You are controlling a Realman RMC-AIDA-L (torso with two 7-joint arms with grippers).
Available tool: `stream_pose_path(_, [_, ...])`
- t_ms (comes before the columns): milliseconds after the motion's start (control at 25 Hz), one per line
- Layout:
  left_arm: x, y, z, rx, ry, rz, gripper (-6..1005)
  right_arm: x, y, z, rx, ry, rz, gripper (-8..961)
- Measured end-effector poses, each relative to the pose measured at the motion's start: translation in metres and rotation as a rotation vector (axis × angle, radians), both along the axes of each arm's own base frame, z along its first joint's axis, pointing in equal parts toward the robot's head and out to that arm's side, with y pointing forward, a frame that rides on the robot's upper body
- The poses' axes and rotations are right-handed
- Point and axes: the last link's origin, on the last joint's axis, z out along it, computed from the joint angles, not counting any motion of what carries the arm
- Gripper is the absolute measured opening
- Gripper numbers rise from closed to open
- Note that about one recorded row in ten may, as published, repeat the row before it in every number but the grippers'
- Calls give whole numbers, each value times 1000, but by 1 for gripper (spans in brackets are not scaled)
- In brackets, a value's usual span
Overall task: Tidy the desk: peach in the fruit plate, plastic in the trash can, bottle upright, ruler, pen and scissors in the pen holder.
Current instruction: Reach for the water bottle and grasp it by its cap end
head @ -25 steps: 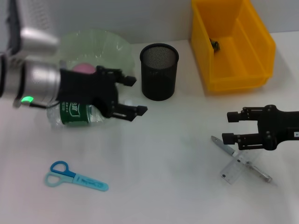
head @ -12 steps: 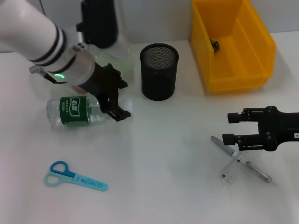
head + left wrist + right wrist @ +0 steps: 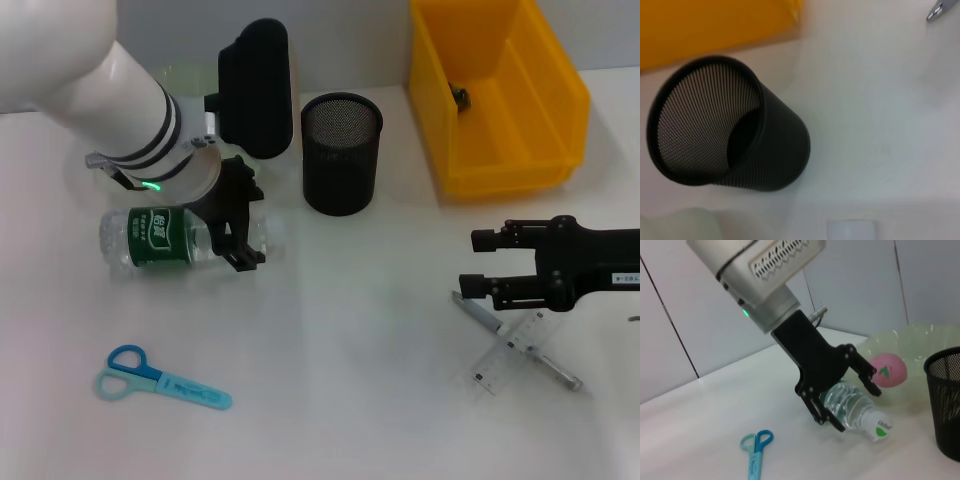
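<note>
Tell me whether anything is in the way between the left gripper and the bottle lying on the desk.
Nothing visible is in the way. The left gripper is already down at the bottle, its open fingers straddling the neck end beside the fruit plate. The bottle lies on its side.

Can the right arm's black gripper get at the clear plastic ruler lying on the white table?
Probably yes. The right gripper hovers open just beside the clear plastic ruler, which lies crossed under a silver pen. Nothing else blocks it, though the pen on top may complicate the grasp.
</note>
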Motion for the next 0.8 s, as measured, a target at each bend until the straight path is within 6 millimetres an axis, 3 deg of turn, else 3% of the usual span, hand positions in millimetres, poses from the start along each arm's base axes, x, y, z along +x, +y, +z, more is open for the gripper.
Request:
stream_pose_path(160, [-8,1,-5,11,10,-8,813,-5,2,-4,-4,5,10,741])
stream_pose_path(800, [-7,-2,-13,1,1,-33,812,-9,6,-13,-20,-15,20,741])
